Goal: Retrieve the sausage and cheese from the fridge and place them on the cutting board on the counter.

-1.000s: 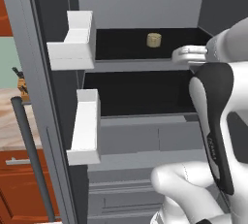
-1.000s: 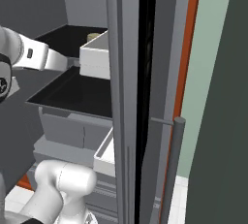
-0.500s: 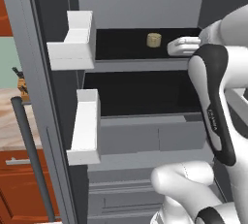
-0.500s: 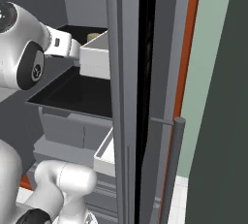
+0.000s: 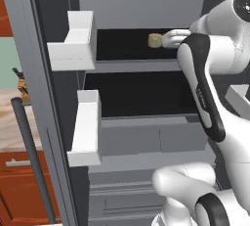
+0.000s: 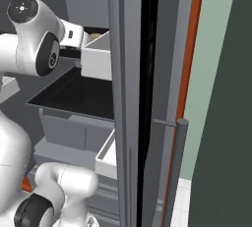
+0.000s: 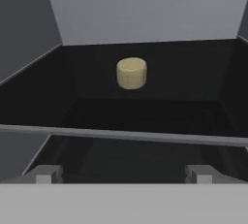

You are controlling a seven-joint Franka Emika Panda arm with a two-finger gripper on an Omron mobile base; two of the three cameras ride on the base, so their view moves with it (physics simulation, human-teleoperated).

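Observation:
The fridge point(image 5: 141, 5) stands open in front of me. A pale yellow-tan chunk of cheese point(image 5: 155, 40) sits on its dark upper shelf. My gripper point(image 5: 167, 39) hovers just right of the cheese at shelf height, a small gap away. In the hand view the cheese point(image 7: 131, 72) lies straight ahead, well beyond the shelf's front edge, and the gripper point(image 7: 123, 174) is open with nothing between its fingertips point(image 7: 44, 173). The sausage and the cutting board are out of view. A strip of the marbled counter point(image 5: 7, 117) shows at far left.
Two pale grey door bins point(image 5: 73, 44) point(image 5: 85, 127) jut from the left door, whose long bar handle point(image 5: 31, 156) runs below. A dark lower shelf point(image 5: 141, 95) and grey drawers point(image 5: 146, 139) sit under the cheese shelf. The right door point(image 6: 128, 98) stands edge-on.
The arm has lifted its elbow and swung the hand left along the upper shelf, closer to the cheese. The jaws stay open and the cheese has not moved.

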